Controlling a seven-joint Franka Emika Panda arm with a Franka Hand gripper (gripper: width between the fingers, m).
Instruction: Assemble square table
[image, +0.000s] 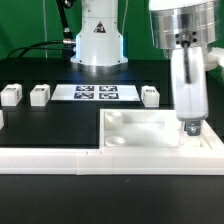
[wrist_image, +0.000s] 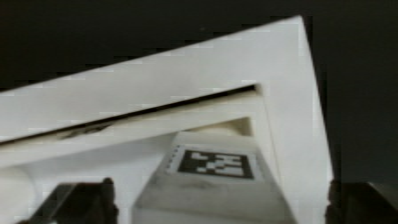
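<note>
1. Exterior view: the pincer (image: 190, 128) hangs low toward the exterior view's right, its tip down at the right end of the table top (image: 140, 140).
2. The table top, a white square tray with round sockets in its corners, lies in the lower right of the frame on the black surface (image: 50, 125).
3. Its front edge sits just behind a long white rail (image: 50, 158) that runs across the bottom of the frame.
4. Three small white legs lie farther back in a row: two at the exterior view's left (image: 11, 96) (image: 40, 95) and one right of centre (image: 150, 95).
5. The marker board (image: 93, 94) lies flat between them, in front of the robot base (image: 98, 40) at top centre.
6. Wrist view: the pincer (wrist_image: 217, 205) stands spread wide, with its dark fingers (wrist_image: 80, 203) well apart and pinching nothing.
7. Between the fingers, clear of both, is a white face bearing a black-and-white tag (wrist_image: 215, 165).
8. That face belongs to a separate piece, a table leg.
9. Beyond the tag, a corner of the white rail (wrist_image: 196, 80) shows as a white wedge against the dark.
</note>
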